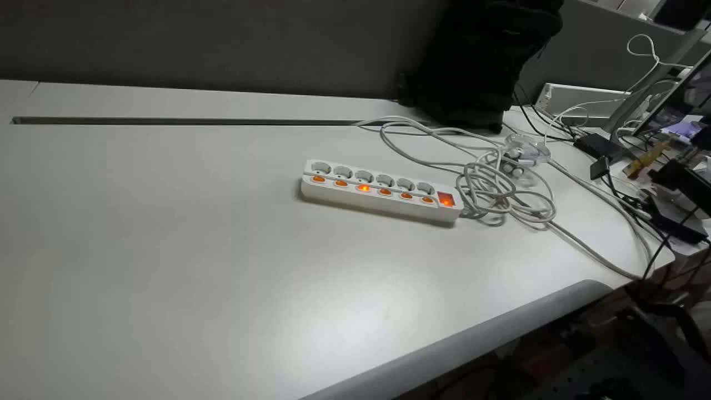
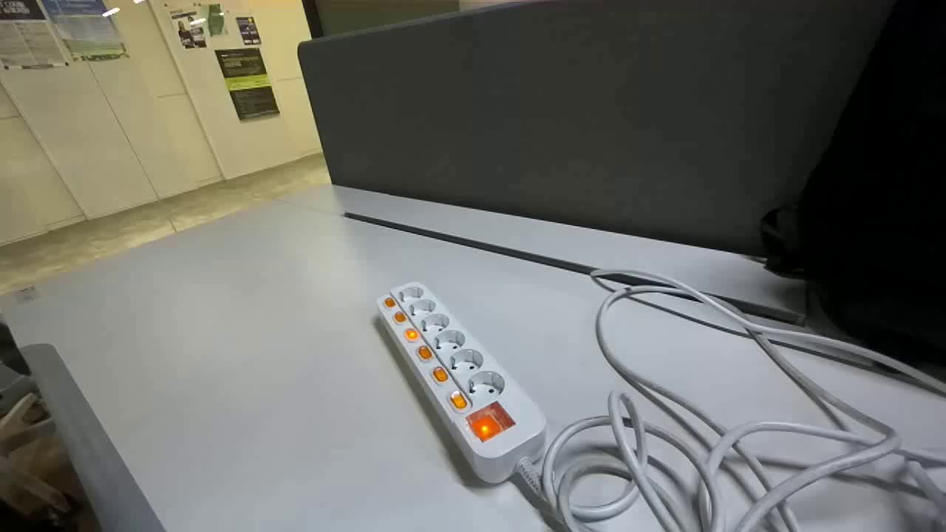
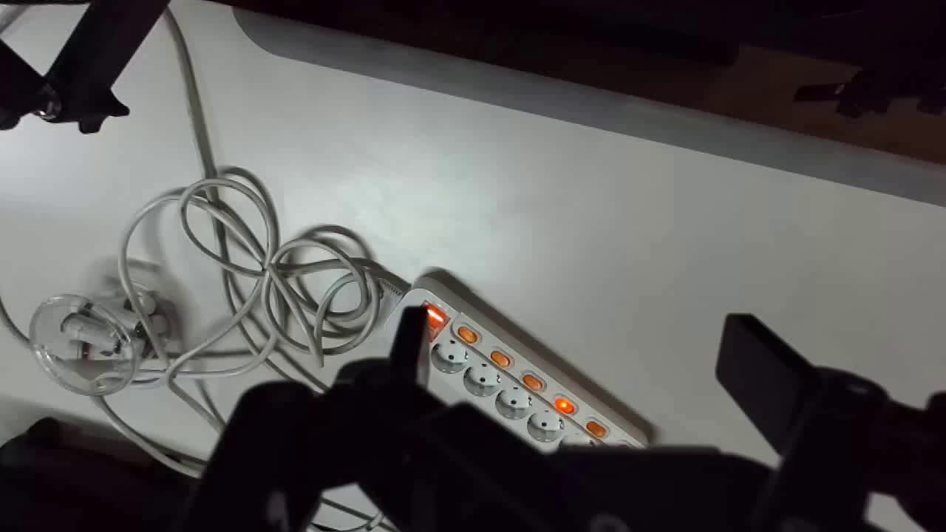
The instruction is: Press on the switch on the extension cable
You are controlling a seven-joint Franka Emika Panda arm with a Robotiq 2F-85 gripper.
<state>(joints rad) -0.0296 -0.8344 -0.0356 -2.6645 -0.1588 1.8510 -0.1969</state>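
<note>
The extension cable, a long white power strip, lies on the table in both exterior views (image 1: 377, 204) (image 2: 446, 360). It also shows in the wrist view (image 3: 510, 367). Its large orange-red switch (image 1: 446, 199) (image 2: 489, 423) glows at the cord end. One small orange button (image 1: 363, 188) (image 2: 412, 335) (image 3: 564, 405) is lit; the others look unlit. My gripper (image 3: 580, 343) is open and empty in the wrist view, above the table. Its left fingertip overlaps part of the large switch (image 3: 437, 316) in that view; it is not touching it. The gripper is out of both exterior views.
The tangled white cord (image 1: 494, 189) (image 2: 628, 428) (image 3: 270, 270) lies beside the strip's switch end. A clear plastic object (image 1: 525, 150) (image 3: 85, 343) sits among the loops. A black backpack (image 1: 477, 66) stands against the dark partition (image 1: 222, 50). The table has a grey edge (image 1: 472, 339).
</note>
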